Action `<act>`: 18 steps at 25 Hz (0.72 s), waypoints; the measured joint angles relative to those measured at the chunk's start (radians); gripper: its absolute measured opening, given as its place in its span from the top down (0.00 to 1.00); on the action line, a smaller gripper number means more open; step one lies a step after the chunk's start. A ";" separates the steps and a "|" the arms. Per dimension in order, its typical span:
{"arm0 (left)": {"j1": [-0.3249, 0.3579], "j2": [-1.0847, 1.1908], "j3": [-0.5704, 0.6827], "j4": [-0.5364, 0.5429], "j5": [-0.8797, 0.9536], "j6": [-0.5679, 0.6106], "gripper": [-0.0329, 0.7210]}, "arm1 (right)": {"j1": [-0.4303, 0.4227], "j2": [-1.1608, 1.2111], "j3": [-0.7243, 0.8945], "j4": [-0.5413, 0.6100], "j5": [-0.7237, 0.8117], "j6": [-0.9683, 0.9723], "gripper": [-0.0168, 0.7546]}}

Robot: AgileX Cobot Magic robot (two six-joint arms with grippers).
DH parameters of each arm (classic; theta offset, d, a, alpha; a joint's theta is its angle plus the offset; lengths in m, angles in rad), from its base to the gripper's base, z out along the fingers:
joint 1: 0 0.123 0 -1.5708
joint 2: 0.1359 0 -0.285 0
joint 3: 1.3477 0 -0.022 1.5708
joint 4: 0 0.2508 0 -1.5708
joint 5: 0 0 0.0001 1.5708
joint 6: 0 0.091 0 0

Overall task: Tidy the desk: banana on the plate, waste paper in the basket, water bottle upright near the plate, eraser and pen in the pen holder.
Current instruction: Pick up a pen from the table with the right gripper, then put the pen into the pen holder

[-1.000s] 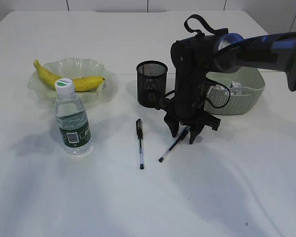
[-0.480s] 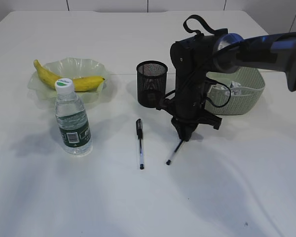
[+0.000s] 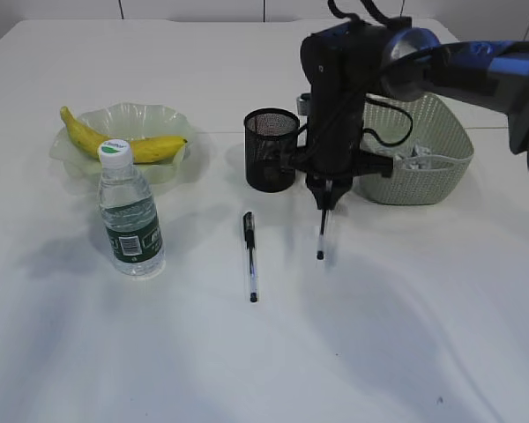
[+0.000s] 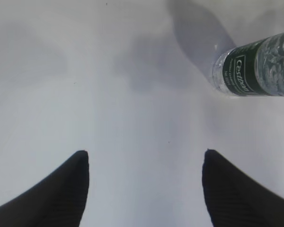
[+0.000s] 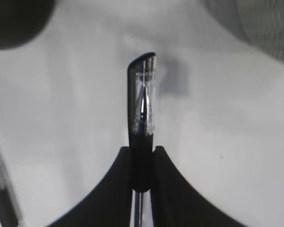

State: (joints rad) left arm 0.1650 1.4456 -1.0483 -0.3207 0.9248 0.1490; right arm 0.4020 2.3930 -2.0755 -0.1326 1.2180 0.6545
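Observation:
My right gripper [image 3: 326, 201] [image 5: 142, 149] is shut on a pen [image 3: 322, 233] [image 5: 142, 99], which hangs tip-up above the desk [image 3: 406, 335], just right of the black mesh pen holder [image 3: 271, 150]. A second pen [image 3: 249, 256] lies flat on the desk. The banana [image 3: 115, 143] rests on the green plate [image 3: 172, 119]. In front of the plate the water bottle [image 3: 130, 211] [image 4: 255, 71] stands upright. Waste paper [image 3: 419, 157] sits in the basket [image 3: 432, 176]. My left gripper [image 4: 145, 153] is open over bare desk, out of the exterior view. No eraser shows.
The right arm reaches in from the right edge, passing over the basket. In the right wrist view the lying pen [image 5: 0, 189] shows at the lower left and the basket's wall [image 5: 270, 23] at the upper right.
The right gripper shut on the pen that lay slanted on the desk and lifted it, moving up and back. The pen now hangs upright.

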 joint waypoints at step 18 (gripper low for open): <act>0.000 0.000 0.000 0.000 0.000 0.000 0.26 | 0.000 0.000 -0.344 -0.114 -0.049 -0.237 0.91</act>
State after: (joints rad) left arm 0.1650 1.4456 -1.0483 -0.3207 0.9248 0.1490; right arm 0.4020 2.3930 -2.4191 -0.2467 1.1692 0.4178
